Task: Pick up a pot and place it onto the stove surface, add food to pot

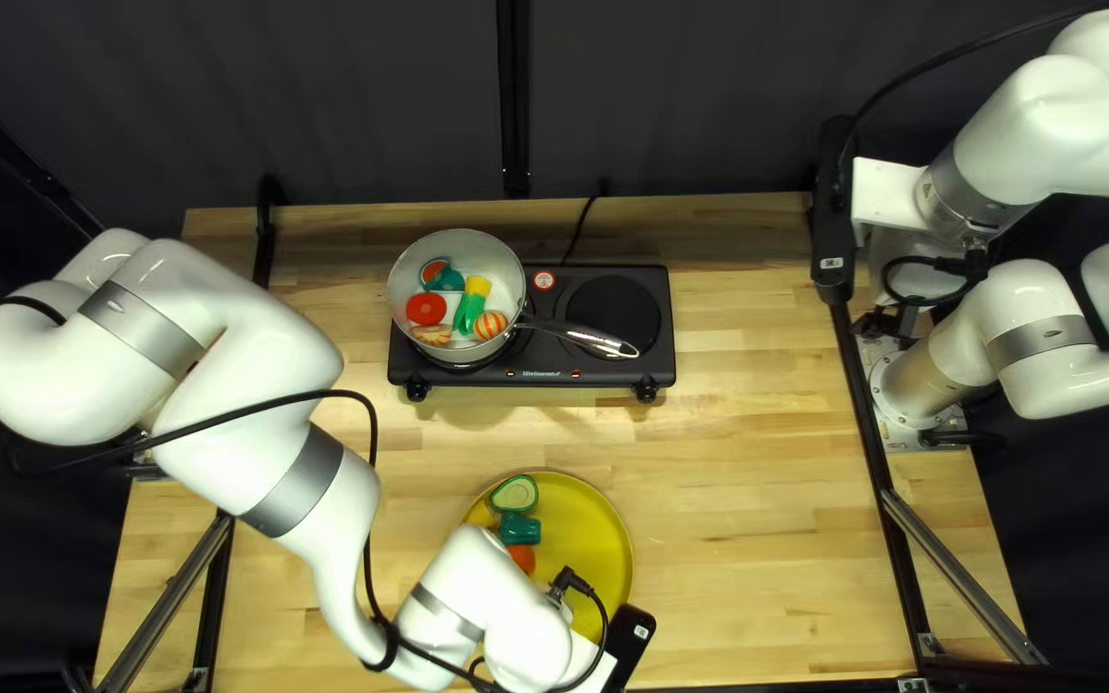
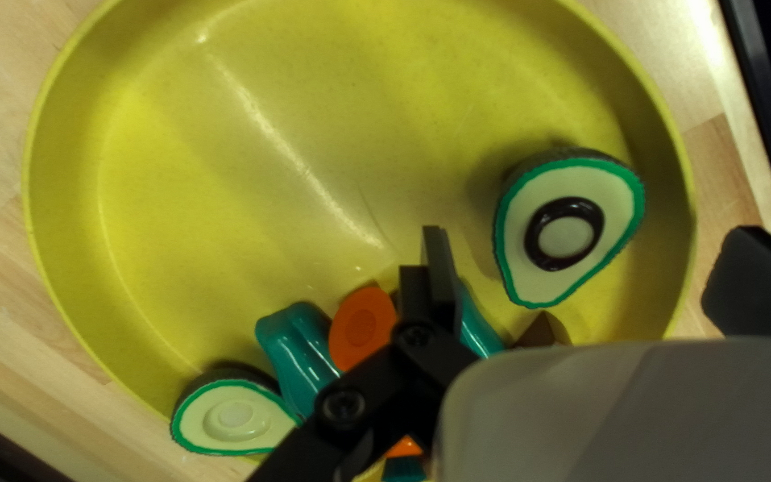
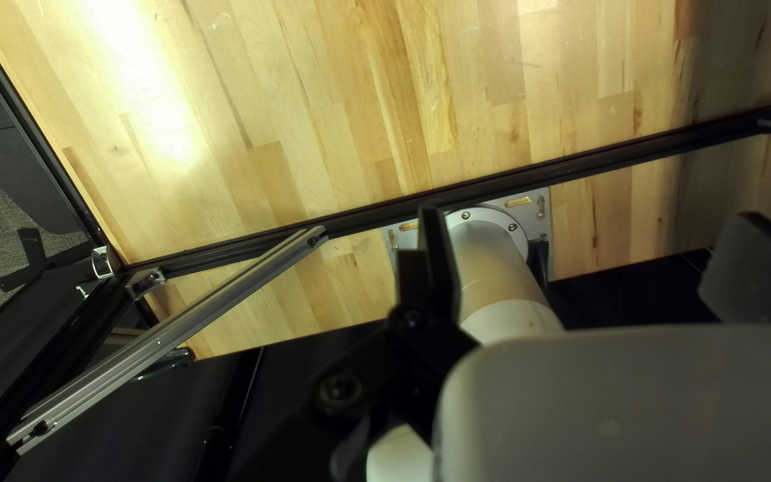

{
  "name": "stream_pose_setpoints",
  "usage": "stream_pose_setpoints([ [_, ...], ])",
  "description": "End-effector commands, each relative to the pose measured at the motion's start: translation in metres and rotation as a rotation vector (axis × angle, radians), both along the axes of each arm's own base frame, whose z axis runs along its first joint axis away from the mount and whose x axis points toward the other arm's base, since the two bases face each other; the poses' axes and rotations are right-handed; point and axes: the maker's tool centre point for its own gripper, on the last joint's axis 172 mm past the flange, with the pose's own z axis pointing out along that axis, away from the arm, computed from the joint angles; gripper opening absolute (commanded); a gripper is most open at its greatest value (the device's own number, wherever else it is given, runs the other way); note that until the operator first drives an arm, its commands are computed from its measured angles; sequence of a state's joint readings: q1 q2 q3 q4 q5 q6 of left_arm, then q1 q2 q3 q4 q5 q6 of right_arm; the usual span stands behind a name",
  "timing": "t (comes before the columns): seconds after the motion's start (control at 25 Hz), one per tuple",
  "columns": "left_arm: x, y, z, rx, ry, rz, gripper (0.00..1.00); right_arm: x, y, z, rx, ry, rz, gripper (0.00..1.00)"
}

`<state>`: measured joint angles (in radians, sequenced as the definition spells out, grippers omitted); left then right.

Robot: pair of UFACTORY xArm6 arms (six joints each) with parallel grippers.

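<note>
Left tool [image 1: 630,642] gapes wide, the dark-ringed avocado half [image 2: 568,234] apparently below its gap.

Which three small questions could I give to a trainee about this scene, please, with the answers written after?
1. Where does the pot stand?
a) in the yellow dish
b) on the stove
c) on the bare table
2. True or false: the left end effector is open.
3. Fill in: in the left wrist view, ___ avocado halves lie in the yellow dish.

Key: 1 b; 2 true; 3 two.
</note>
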<state>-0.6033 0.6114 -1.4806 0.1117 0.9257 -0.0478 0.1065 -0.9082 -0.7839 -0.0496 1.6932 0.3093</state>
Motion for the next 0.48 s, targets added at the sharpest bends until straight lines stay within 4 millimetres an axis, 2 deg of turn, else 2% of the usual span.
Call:
stream_pose_setpoints([
  [0.04,0.001,0.004,-0.004,0.013,0.001,-0.003,1.0,0.0,0.0,0.0,0.0,0.0,0.0,1.0],
  [0.28,0.001,0.011,-0.014,0.026,0.005,0.001,1.0,0.0,0.0,0.0,0.0,0.0,0.0,1.0],
  [0.48,0.0,0.01,-0.015,0.031,-0.004,0.003,1.0,0.0,0.0,0.0,0.0,0.0,0.0,1.0],
])
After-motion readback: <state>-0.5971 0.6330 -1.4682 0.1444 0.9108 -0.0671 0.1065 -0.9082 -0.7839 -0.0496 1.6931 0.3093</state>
